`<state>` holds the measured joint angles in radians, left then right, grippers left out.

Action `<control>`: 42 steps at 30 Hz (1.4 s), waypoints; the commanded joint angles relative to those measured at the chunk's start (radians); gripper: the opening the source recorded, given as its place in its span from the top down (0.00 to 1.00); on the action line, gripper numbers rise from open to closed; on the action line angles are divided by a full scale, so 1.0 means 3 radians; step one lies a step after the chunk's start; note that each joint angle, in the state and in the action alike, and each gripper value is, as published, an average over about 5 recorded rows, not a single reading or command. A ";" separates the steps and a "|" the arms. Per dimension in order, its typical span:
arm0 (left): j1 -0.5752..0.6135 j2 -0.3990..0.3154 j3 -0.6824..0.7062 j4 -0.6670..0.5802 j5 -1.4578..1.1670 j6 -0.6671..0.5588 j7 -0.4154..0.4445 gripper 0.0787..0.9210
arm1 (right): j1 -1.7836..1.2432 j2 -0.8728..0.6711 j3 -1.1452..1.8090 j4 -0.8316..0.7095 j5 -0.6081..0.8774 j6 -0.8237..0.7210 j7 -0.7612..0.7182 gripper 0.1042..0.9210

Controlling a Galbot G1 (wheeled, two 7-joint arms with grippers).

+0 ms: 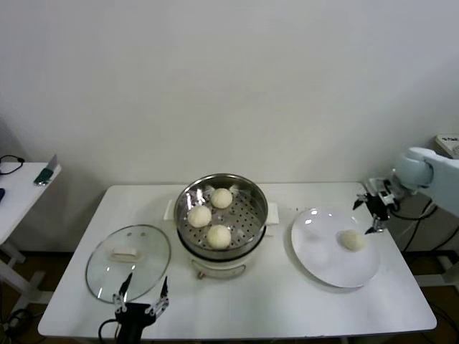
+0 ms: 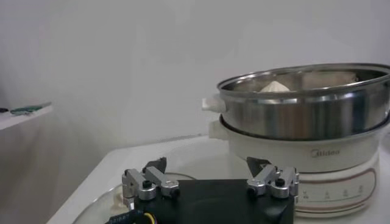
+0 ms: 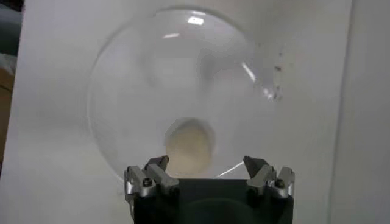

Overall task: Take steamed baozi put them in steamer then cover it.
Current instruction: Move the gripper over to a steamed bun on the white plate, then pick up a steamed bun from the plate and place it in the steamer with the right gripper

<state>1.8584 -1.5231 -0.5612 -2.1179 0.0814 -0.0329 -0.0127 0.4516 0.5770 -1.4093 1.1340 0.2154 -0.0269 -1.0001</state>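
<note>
Sitting in the middle of the white tabletop (image 1: 287, 308), the steamer (image 1: 221, 218) is uncovered, its steel pot resting on a cream-white base. Three steamed baozi (image 1: 219, 236) lie on its perforated tray, none touching another. A fourth bun (image 1: 351, 240) rests alone on the white plate (image 1: 323, 261), just to the right of the steamer. The right gripper (image 1: 374, 213) hovers over the far right rim of that plate, close to the bun but not touching it, with its fingers spread wide apart and nothing between them; in the right wrist view the bun (image 3: 190, 143) sits just ahead of the spread fingers. The left gripper (image 1: 143, 288) is at the near left edge of the tabletop, over the near rim of the glass lid (image 1: 129, 261), which lies flat to the left of the steamer. Its fingers are likewise spread apart and hold nothing.
</note>
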 commanded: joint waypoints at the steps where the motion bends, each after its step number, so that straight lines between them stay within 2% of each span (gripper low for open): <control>1: -0.0001 -0.0007 0.0004 0.0021 -0.0008 0.0002 0.0001 0.12 | -0.0971 -0.0065 0.0827 -0.0398 -0.0282 -0.0149 0.0082 0.12; 13: 0.0016 0.0002 -0.0013 0.0044 -0.0021 -0.0003 -0.0013 0.12 | -0.1237 0.0441 0.1094 -0.0806 -0.0314 -0.0113 0.0178 0.12; 21: 0.0025 0.0002 -0.0018 0.0026 -0.0029 -0.0002 -0.0021 0.12 | -0.1181 0.0516 0.1028 -0.0808 -0.0335 -0.0136 0.0153 0.13; 27: 0.0031 0.0000 -0.0013 -0.0007 -0.0031 0.0001 -0.0018 0.12 | -0.0881 0.0418 0.0759 -0.0670 -0.0286 -0.0163 0.0019 0.28; 30: 0.0034 -0.0003 0.0000 -0.0016 -0.0025 -0.0003 -0.0018 0.12 | -0.0600 0.0363 0.0525 -0.0568 -0.0163 -0.0191 -0.0021 0.32; 34: 0.0035 -0.0003 0.0012 -0.0027 -0.0021 -0.0003 -0.0018 0.12 | 0.0075 0.0340 -0.0052 -0.0296 0.0170 -0.0259 -0.0024 0.34; 39: 0.0032 0.0006 0.0014 -0.0060 -0.0021 0.0007 -0.0012 0.12 | 0.1477 0.0570 -0.1223 0.0212 0.1006 -0.0342 -0.0049 0.34; 42: 0.0025 0.0023 0.0010 -0.0074 -0.0024 0.0011 -0.0007 0.12 | 0.2164 0.0852 -0.1590 0.0472 0.1583 -0.0460 -0.0094 0.34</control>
<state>1.8669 -1.5202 -0.5580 -2.1355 0.0746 -0.0311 -0.0160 0.5742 0.7267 -1.5013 1.0918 0.3519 -0.1220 -1.0064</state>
